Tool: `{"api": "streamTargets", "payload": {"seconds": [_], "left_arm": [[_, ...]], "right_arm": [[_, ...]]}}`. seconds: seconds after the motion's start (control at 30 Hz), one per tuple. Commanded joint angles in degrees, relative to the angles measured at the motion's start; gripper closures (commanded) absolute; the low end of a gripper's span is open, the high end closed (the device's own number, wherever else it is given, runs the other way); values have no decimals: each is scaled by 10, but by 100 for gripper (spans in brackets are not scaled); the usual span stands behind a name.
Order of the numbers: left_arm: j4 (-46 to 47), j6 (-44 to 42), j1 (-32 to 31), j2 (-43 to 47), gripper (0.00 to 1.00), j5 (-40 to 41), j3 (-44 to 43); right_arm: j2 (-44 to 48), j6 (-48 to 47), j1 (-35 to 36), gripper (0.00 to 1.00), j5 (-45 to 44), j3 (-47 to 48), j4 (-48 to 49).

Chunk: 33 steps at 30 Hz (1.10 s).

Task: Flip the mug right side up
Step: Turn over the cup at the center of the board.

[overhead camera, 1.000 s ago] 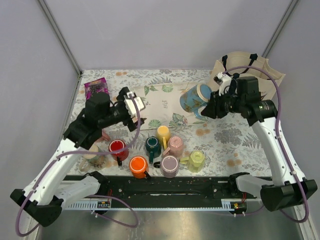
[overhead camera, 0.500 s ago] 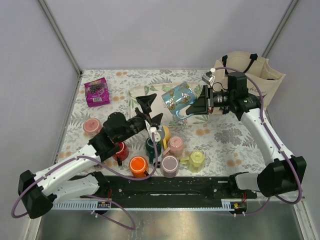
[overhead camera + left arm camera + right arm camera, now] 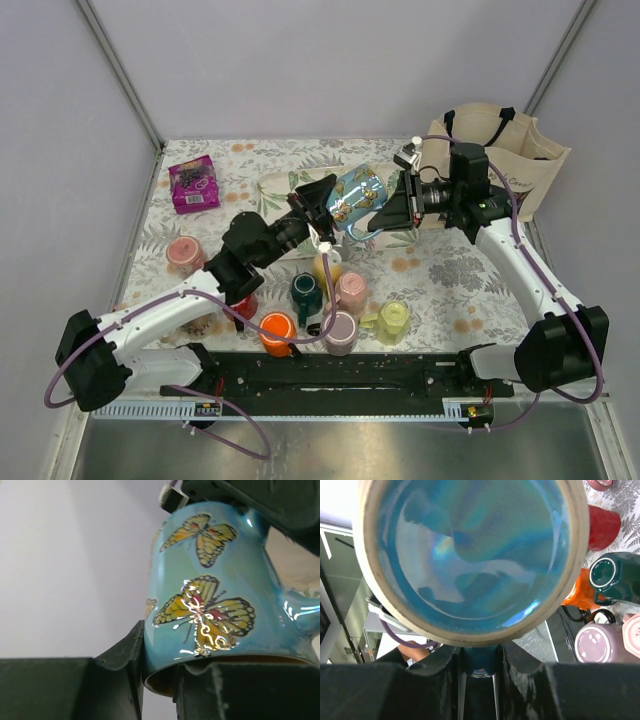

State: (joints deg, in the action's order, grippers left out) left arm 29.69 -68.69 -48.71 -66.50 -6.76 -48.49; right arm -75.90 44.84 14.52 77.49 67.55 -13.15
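Above the table's (image 3: 450,270) rear middle, the left gripper (image 3: 330,215) is clamping the rim of the blue butterfly mug (image 3: 358,200), its arm stretching forward. The right gripper (image 3: 392,212) is pinching the mug's handle. The salmon-pink mug (image 3: 183,252) is sitting apart near the left edge. The purple packet's (image 3: 194,183) print is unreadable.

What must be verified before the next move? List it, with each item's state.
1. Right pincer shut on blue butterfly mug: ok.
2. Left pincer firm on that mug's rim: cannot tell.
3. Blue butterfly mug lifted off the table: ok.
4. Salmon-pink mug right side up: not ok, it looks base up.
5. A pincer free to take it: not ok, both are at the blue butterfly mug.
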Motion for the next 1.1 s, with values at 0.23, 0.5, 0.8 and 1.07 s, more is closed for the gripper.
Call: {"api": "streamTargets", "payload": {"seconds": [0.23,0.5,0.8,1.07], "left_arm": [[-321,196,-2,33,100,-10,-165],[-564,383,-1,2,100,65,-294],[-801,511,0,-116,100,87,-487],[-835,544,5,-166,100,90,-549]], "right_arm": [[8,-25,-16,63,-14,30,38],[61,-534,-10,22,-337,197,-257],[179,-831,168,23,-493,111,-311],[118,-827,259,31,-569,129,-346]]}}
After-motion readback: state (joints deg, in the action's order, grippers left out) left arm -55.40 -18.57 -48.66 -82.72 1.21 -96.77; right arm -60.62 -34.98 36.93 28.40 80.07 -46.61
